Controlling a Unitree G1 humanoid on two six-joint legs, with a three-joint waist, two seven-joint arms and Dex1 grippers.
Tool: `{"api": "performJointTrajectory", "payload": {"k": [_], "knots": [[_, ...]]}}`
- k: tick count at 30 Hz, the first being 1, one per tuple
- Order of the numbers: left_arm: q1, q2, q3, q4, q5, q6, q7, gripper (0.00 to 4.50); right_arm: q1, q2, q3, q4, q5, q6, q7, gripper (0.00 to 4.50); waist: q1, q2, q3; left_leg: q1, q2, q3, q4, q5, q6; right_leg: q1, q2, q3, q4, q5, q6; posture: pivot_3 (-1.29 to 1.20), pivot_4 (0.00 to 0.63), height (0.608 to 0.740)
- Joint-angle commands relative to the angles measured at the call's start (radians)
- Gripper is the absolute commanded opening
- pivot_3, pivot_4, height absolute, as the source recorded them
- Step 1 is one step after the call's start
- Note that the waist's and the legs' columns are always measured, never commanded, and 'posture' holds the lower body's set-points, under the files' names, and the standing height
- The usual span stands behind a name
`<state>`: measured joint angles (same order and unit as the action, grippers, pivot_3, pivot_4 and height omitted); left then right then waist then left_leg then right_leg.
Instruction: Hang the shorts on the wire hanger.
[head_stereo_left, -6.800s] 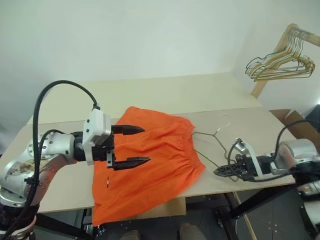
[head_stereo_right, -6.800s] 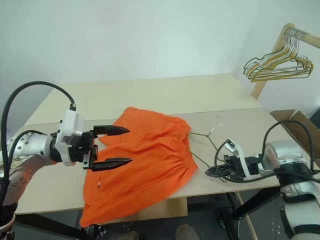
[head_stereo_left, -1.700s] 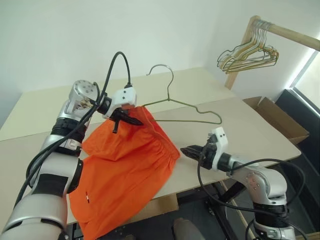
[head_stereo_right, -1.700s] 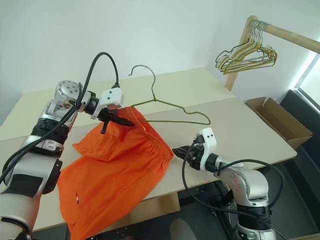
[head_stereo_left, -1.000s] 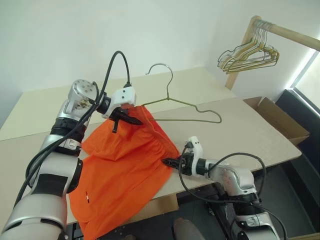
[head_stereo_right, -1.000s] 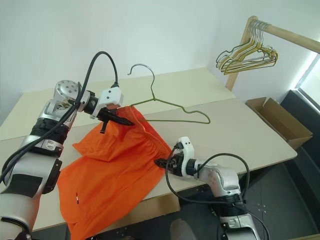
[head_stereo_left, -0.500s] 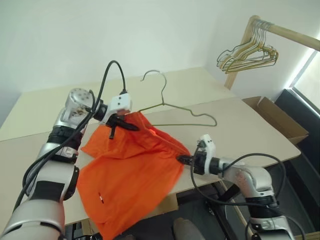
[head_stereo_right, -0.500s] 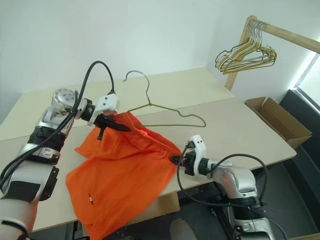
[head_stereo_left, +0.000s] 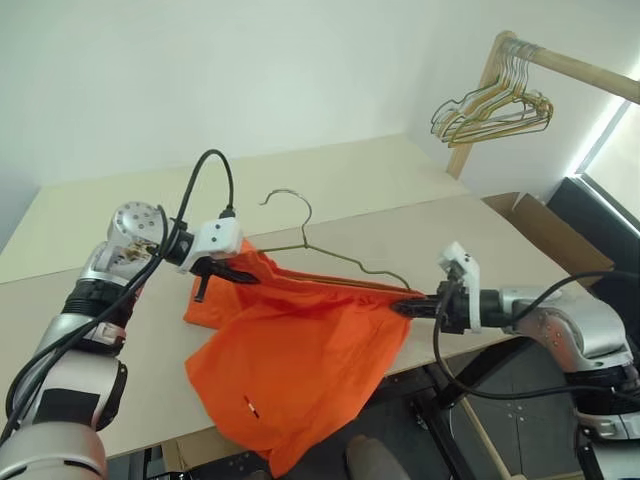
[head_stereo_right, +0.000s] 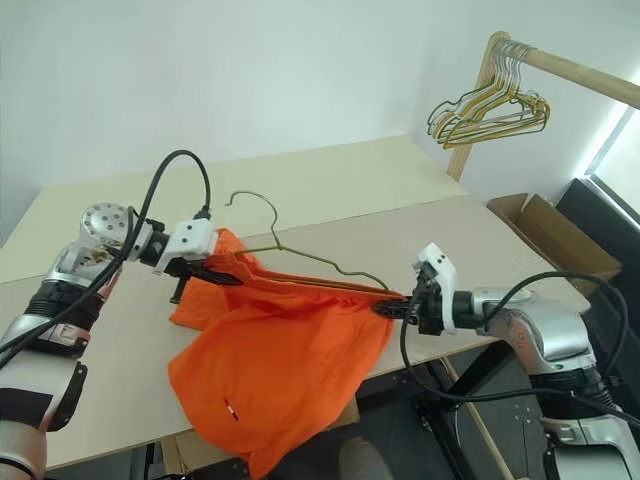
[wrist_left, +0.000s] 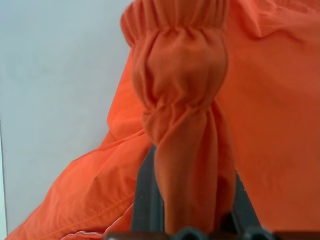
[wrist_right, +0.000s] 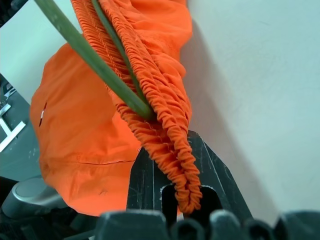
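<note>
The right gripper (head_stereo_right: 388, 309) was clamped on the gathered waistband of the shorts (head_stereo_right: 280, 350), the left gripper (head_stereo_right: 222, 274) on its opposite end. The waistband was stretched taut above the table (head_stereo_right: 480, 240) along the wire hanger (head_stereo_right: 320, 262), running left to right, legs drooping. Judged: hanging largely achieved; release remained. Hook pointed up, away.

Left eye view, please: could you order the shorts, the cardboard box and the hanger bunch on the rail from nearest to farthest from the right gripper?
1. Shorts, waistband pinched in the right gripper.
2. Cardboard box, past the table's right end.
3. Hanger bunch, high on the rail, beyond the box.
</note>
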<state>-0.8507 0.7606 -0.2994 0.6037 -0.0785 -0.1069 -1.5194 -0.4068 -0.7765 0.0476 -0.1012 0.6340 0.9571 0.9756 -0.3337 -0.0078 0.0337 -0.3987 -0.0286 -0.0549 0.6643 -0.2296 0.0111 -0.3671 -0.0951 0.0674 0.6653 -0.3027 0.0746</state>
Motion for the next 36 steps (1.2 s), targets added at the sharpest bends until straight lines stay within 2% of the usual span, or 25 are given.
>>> {"api": "performJointTrajectory", "payload": {"k": [1,4,10,19,24,30,31,32,36], "knots": [[-0.002,0.074,0.018,0.074,0.086,0.029,0.059,0.00,-0.010,-0.085,-0.051,0.055,-0.042,-0.012,0.011,0.03,-0.001,0.000,0.000,0.000,0.000,0.000,0.000,0.000,0.000,0.000,0.000,0.000,0.000,0.000,0.000,-0.29,0.000,0.740],[0.003,0.090,-0.004,0.077,0.107,-0.007,0.060,0.00,-0.018,-0.095,-0.050,0.051,-0.039,-0.020,0.017,0.03,0.000,0.000,0.000,0.000,0.000,0.000,0.000,0.000,0.000,0.000,0.000,0.000,0.000,0.000,0.000,-0.30,0.000,0.740],[0.014,0.152,-0.129,0.133,0.295,-0.174,0.149,0.00,-0.024,-0.117,-0.047,0.031,-0.049,-0.077,0.052,0.03,-0.002,0.000,0.000,0.000,0.000,0.000,0.000,0.000,0.000,0.000,0.000,0.000,0.000,0.000,0.000,-0.31,0.000,0.740],[-0.026,0.141,-0.178,0.179,0.324,-0.153,0.200,0.00,-0.021,-0.140,-0.005,0.008,-0.069,-0.131,0.079,0.03,-0.006,0.000,0.000,-0.001,0.000,0.000,0.000,0.000,0.000,0.000,0.000,0.000,0.000,0.000,0.000,-0.31,0.000,0.740],[-0.022,0.169,-0.209,0.187,0.337,-0.193,0.182,0.00,-0.047,-0.159,-0.011,0.016,-0.075,-0.156,0.103,0.03,-0.008,0.000,0.000,0.000,0.000,0.000,0.000,0.000,0.000,0.000,0.000,0.000,0.000,0.000,0.000,-0.31,0.000,0.740],[-0.024,0.144,-0.192,0.168,0.307,-0.164,0.188,0.00,-0.077,-0.152,-0.001,-0.032,-0.059,-0.168,0.119,0.03,-0.008,0.000,0.000,0.000,0.000,0.000,0.000,0.000,0.000,0.000,0.000,0.000,0.000,0.000,0.000,-0.31,0.000,0.740],[-0.027,0.139,-0.188,0.168,0.302,-0.158,0.188,0.00,-0.075,-0.153,0.003,-0.040,-0.060,-0.172,0.126,0.62,-0.008,0.000,0.000,-0.001,0.000,0.000,0.000,0.000,0.000,0.000,0.000,0.000,0.000,0.000,0.000,-0.31,0.000,0.740],[-0.032,0.131,-0.182,0.168,0.297,-0.144,0.186,0.00,-0.077,-0.151,0.006,-0.042,-0.060,-0.164,0.121,0.81,-0.015,0.000,0.000,-0.001,0.000,0.000,0.000,0.000,0.000,-0.001,0.000,0.000,0.000,0.000,0.000,-0.31,0.000,0.740],[-0.052,0.109,-0.162,0.188,0.307,-0.134,0.182,0.00,-0.074,-0.151,-0.004,-0.047,-0.049,-0.154,0.122,2.16,-0.014,-0.001,0.000,0.000,0.000,0.000,0.000,0.000,0.000,-0.001,0.001,-0.001,0.001,0.000,0.000,-0.30,0.000,0.740]]}}
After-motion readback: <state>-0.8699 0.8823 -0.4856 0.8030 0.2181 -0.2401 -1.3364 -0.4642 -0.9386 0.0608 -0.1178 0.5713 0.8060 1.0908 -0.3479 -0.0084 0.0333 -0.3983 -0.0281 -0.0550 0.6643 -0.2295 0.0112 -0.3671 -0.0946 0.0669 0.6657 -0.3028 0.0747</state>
